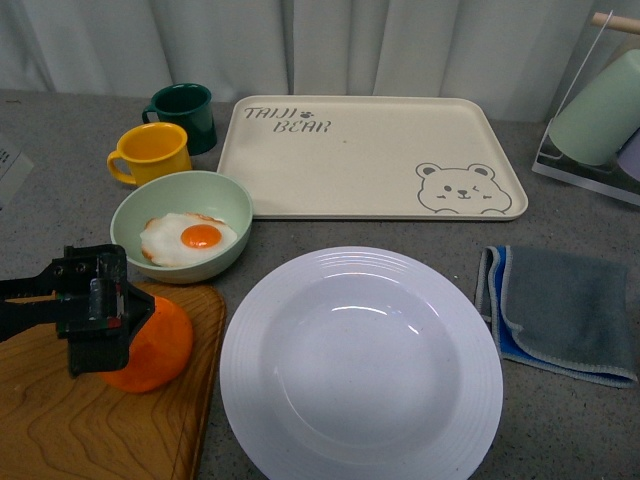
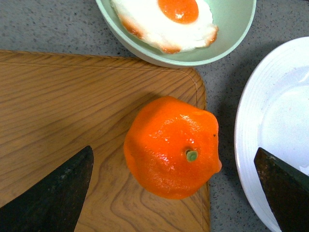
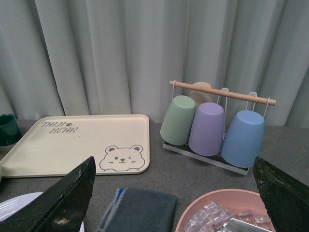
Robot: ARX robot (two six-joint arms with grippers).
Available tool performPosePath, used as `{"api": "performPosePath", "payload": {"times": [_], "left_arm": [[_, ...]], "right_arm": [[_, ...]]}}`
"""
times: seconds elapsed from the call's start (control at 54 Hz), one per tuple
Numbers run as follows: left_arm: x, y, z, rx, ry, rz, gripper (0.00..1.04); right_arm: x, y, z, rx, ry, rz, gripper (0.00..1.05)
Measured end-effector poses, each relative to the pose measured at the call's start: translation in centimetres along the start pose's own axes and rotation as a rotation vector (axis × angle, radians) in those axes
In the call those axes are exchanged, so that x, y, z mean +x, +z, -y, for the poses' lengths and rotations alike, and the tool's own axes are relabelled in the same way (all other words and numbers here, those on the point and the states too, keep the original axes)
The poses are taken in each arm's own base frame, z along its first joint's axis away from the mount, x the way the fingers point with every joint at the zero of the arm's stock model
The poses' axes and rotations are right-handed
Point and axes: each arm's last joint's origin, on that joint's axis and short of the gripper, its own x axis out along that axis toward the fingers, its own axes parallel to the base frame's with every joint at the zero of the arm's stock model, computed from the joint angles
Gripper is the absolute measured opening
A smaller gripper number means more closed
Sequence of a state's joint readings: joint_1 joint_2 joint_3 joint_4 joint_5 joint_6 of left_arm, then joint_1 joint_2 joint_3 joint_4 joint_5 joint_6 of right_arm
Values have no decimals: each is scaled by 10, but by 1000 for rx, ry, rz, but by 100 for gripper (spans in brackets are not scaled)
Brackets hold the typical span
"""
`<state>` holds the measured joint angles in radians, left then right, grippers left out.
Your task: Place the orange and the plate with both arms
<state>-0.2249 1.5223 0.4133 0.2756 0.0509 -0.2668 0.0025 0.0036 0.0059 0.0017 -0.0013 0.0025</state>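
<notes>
The orange point(image 1: 165, 347) lies on the right corner of a wooden cutting board point(image 1: 60, 420), stem dot up. My left gripper point(image 1: 100, 325) hangs just over the fruit's left side and partly hides it. In the left wrist view the orange point(image 2: 171, 147) sits between the two dark fingers point(image 2: 53, 193), which stand wide apart and touch nothing; the left gripper point(image 2: 170, 191) is open. The white plate point(image 1: 250, 340) with a ribbed rim rests to the right of the board, its rim point(image 2: 246, 140) close to the fruit. My right gripper point(image 3: 174, 195) is open and holds nothing, out of the front view.
A pale green bowl point(image 1: 225, 195) with a fried egg stands behind the board, with yellow point(image 1: 150, 152) and dark green point(image 1: 183, 115) mugs further back. The beige bear tray point(image 1: 370, 155) lies at the back, a grey cloth point(image 1: 565, 310) right of the plate, a cup rack point(image 3: 217, 121) and pink ice bowl point(image 3: 193, 217) far right.
</notes>
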Motion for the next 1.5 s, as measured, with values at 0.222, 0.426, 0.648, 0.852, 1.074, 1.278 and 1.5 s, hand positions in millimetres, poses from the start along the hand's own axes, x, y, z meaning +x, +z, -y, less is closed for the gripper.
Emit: {"api": "performPosePath", "payload": {"times": [0.222,0.426,0.648,0.852,1.074,1.278,1.5], "left_arm": [[14,2,1,-19,-49,-70,98],[32,-4,-2,-14,-26,-121,98],[32,-2,3,-19,-34,-116,56],[9,11,37,33,-113,-30,49],[12,10,88,109,-201,3,48],[33,-7,121,155,-245,-69,48],[52,-18,131,178,-251,-117,48]], "right_arm": [[0,0,0,0,0,0,95],[0,0,0,0,0,0,95],[0,0,0,0,0,0,95],[0,0,0,0,0,0,95],[0,0,0,0,0,0,95],[0,0,0,0,0,0,95],[0,0,0,0,0,0,95]]}}
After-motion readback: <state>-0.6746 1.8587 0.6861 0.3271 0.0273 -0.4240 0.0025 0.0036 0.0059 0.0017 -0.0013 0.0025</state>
